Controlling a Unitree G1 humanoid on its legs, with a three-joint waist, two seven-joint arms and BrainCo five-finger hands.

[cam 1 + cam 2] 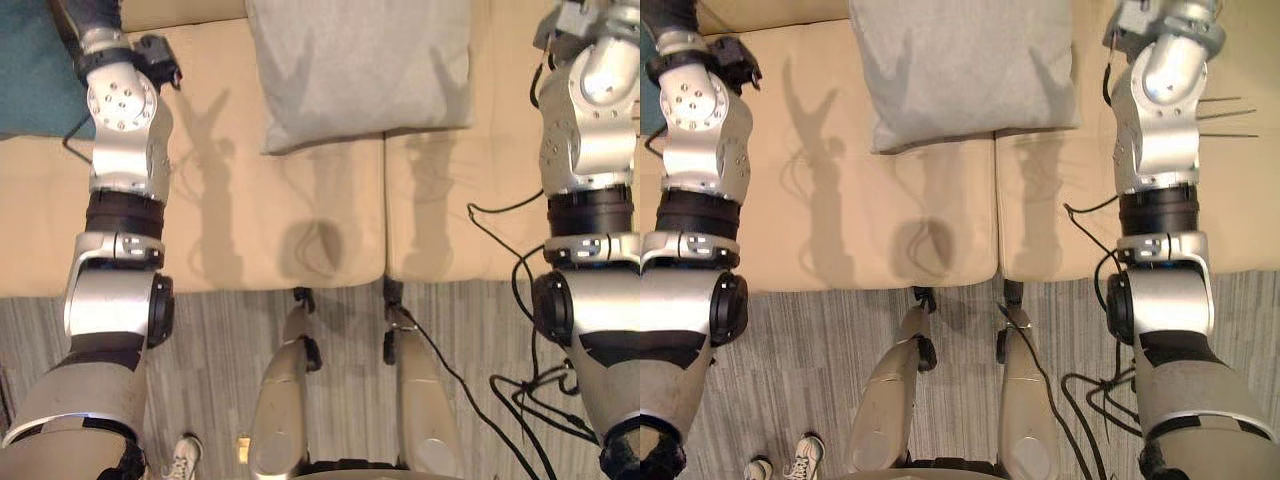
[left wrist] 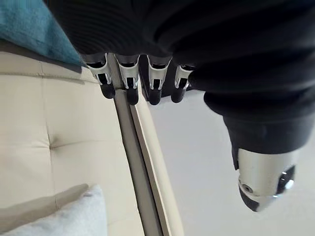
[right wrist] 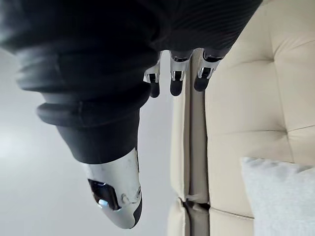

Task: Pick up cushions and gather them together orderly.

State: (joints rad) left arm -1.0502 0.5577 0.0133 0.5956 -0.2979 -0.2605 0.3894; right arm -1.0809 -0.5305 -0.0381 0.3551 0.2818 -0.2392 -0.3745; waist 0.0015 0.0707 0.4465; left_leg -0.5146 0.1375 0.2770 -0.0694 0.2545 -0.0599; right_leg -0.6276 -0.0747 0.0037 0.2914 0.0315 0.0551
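Note:
A light grey cushion [image 1: 360, 70] leans against the backrest at the back of the beige sofa seat [image 1: 250, 220], across the seam between two seat pads. A teal cushion [image 1: 35, 70] rests at the far left of the seat, and its edge also appears in the left wrist view [image 2: 34, 27]. Both arms reach up over the seat on either side of the grey cushion. My left hand [image 2: 129, 78] is open with straight fingers, holding nothing, in front of the sofa's back. My right hand [image 3: 176, 73] is likewise open and holds nothing. A corner of the grey cushion [image 3: 280, 196] lies below it.
The sofa's tufted backrest [image 2: 54, 137] rises behind the seat. The seat's front edge [image 1: 250, 285] meets a grey striped carpet [image 1: 220, 350]. A person's white shoes [image 1: 800, 455] stand on the carpet at the lower left.

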